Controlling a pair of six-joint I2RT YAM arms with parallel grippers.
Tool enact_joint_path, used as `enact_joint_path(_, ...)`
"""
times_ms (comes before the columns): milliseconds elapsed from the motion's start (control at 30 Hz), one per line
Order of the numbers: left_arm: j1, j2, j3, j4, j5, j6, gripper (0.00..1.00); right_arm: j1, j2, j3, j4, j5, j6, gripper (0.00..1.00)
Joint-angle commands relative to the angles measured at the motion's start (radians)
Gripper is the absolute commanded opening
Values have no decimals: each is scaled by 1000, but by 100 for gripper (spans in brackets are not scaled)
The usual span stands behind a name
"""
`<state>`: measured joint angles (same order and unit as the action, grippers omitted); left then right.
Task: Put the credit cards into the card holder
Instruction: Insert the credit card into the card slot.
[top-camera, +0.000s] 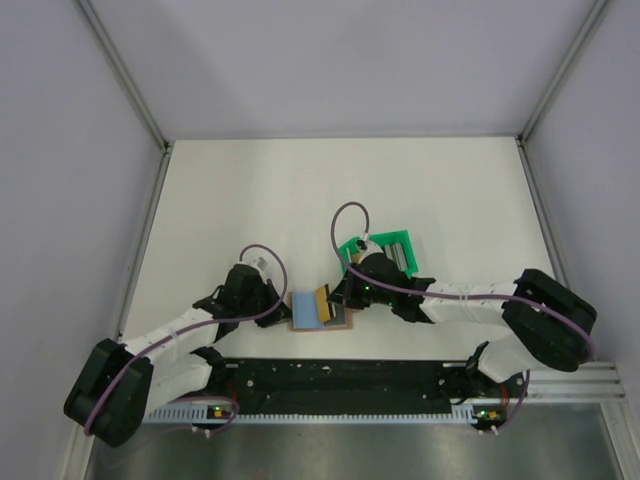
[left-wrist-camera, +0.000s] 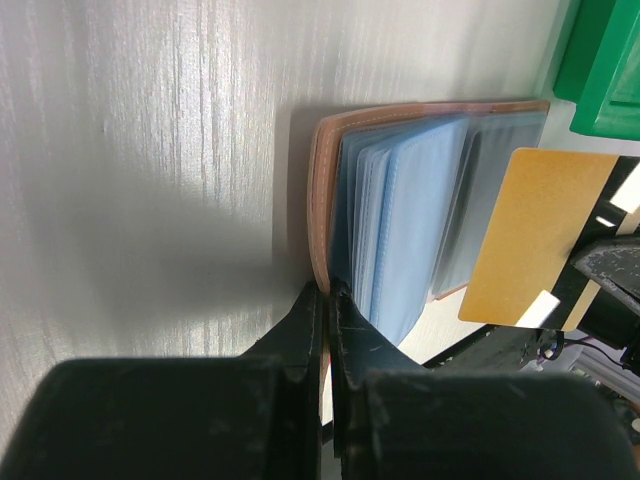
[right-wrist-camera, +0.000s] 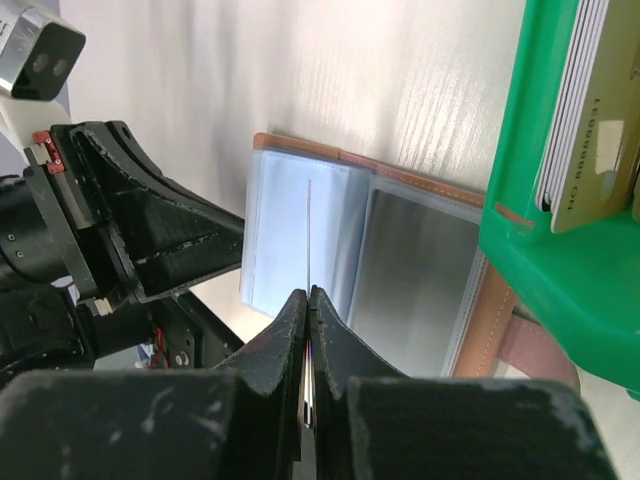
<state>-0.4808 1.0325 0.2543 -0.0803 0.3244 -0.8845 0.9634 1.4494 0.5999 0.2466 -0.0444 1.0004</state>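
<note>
The tan card holder (top-camera: 341, 319) lies open near the table's front, its clear-blue inner sleeves (left-wrist-camera: 410, 220) fanned up. My left gripper (left-wrist-camera: 328, 290) is shut on the holder's tan cover edge at its left side; it also shows in the top view (top-camera: 275, 306). My right gripper (right-wrist-camera: 308, 293) is shut on a yellow-gold credit card (left-wrist-camera: 535, 235), which stands on edge (right-wrist-camera: 309, 230) just over the sleeves (right-wrist-camera: 290, 230). The card's tip is at the sleeves; whether it sits in a slot I cannot tell. More cards (right-wrist-camera: 590, 100) stand in the green tray.
The green plastic tray (top-camera: 385, 248) stands just behind and right of the holder, close to my right wrist; it also shows in the right wrist view (right-wrist-camera: 540, 250). The black arm rail (top-camera: 340, 375) runs along the front edge. White walls enclose the table.
</note>
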Motion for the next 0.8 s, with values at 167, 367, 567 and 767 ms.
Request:
enact_joint_path(167,-1,5,-15,2,-28,15,0,-8,29,-34,98,29,32,0)
enact_joint_path(367,-2,8,-16,5,-27,15,0,-8,51,-64,155,29,44,0)
enact_joint_path(567,-2,9,-20,10,-27,13,0,-9,88,-94,246,14,64,0)
enact_joint_path(767,-2,9,-21,14,-24,10,0,-9,129,-106,310,-14,92,0)
